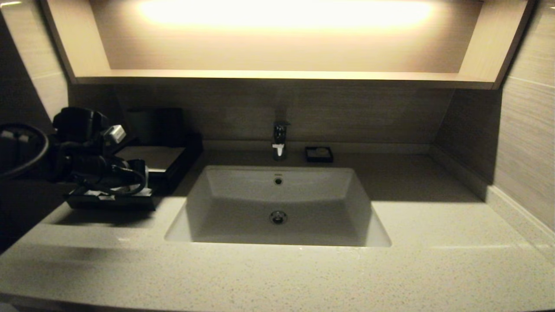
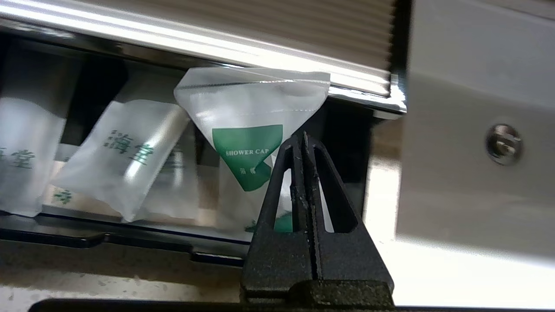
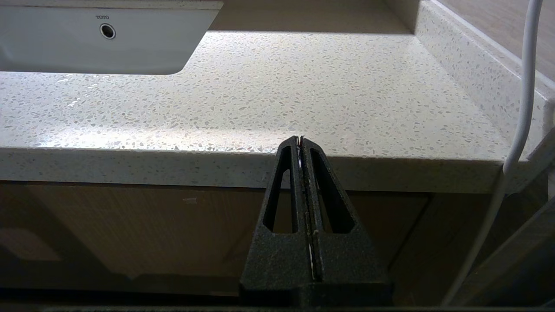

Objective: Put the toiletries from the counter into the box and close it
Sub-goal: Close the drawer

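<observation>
The shower-cap packet (image 2: 256, 112) hangs pinched in the closed left gripper (image 2: 302, 138), poised over the box's open drawer (image 2: 130, 242) (presumably for a drop beside the packets (image 2: 125, 156) already lying there). The box (image 1: 167, 162) sits left of the basin (image 1: 277, 203) on the counter (image 1: 277, 277). From the head view, the arm hides the drawer's contents. The right gripper (image 3: 300, 139) idles shut and empty above the counter edge.
</observation>
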